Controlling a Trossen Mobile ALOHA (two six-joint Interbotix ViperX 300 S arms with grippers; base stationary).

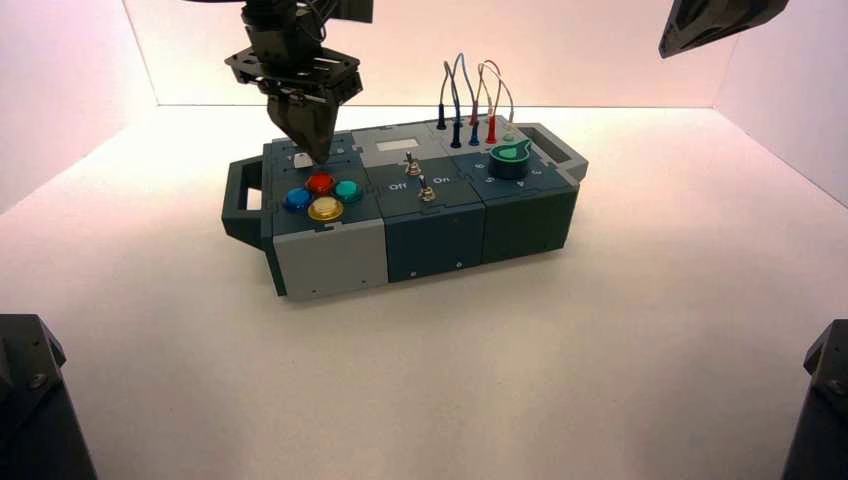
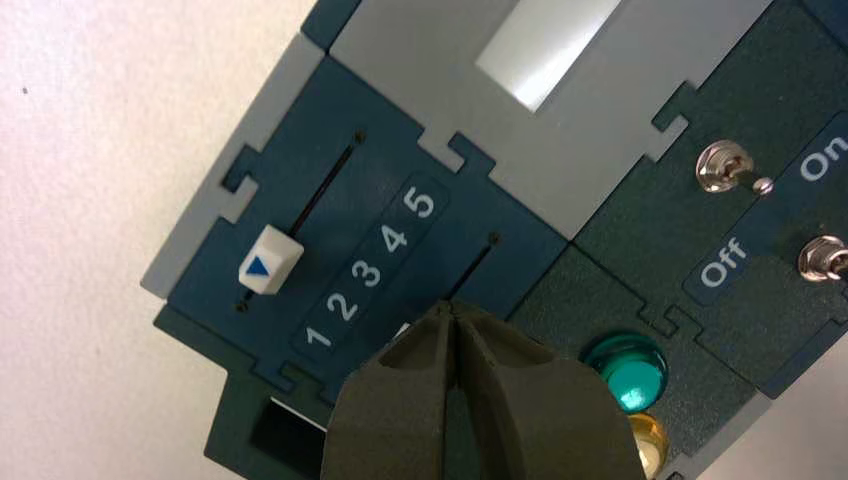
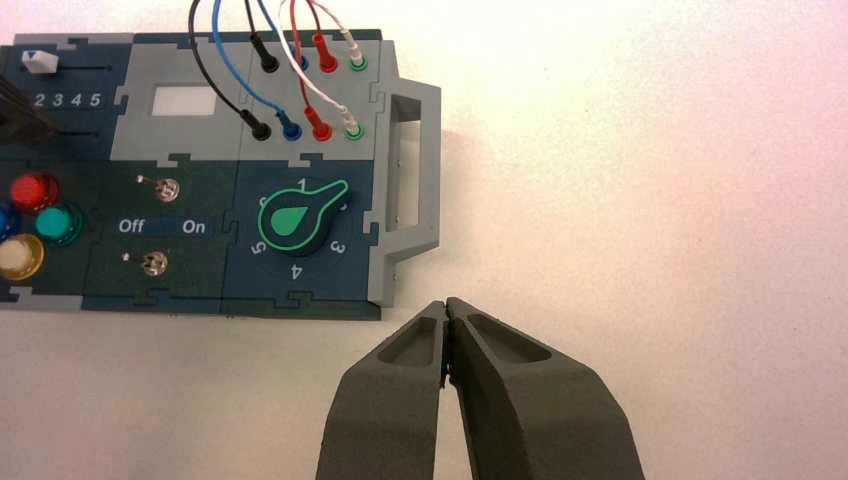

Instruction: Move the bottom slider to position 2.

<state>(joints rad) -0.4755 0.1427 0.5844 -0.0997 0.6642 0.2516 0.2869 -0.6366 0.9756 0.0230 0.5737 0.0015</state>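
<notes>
Fingers pressed together, our left gripper (image 2: 448,305) points down over the slider panel (image 2: 300,180) at the box's left; past it we glimpse a white sliver of the bottom slider (image 2: 402,330), mostly hidden. Our right gripper (image 3: 448,305), fingertips together, hangs off the box's right.

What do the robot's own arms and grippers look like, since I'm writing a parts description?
Both arms look black. The left gripper and right gripper each have two dark grey fingers, broad at the base and tapering to narrow tips. Thin black cables show on the left arm.
</notes>
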